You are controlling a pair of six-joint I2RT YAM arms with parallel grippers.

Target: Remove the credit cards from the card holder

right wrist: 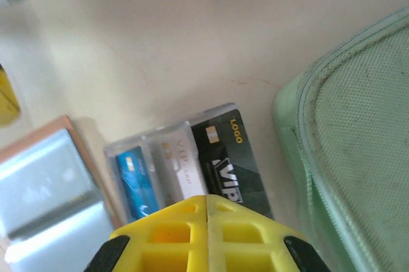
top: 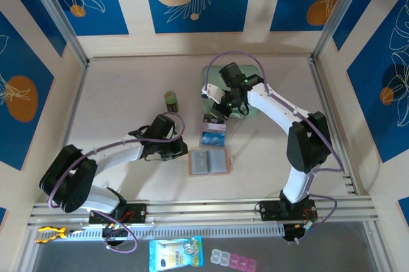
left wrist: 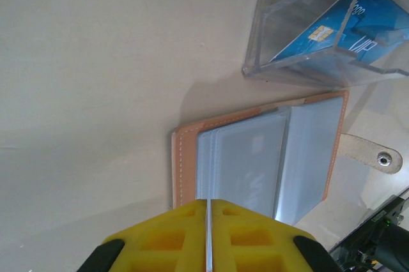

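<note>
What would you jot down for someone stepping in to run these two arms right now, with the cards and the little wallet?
Left end effector: closing, over the edge of the open card holder; contact unclear.
Right end effector: shut, over the cards.
Cards: blue, pale and dark ones lie side by side with a clear box, beside the holder and near the green case.
Done: the holder's pockets don't all look empty, though I can't be sure.
To do: check the pockets and pull out any card found.
</note>
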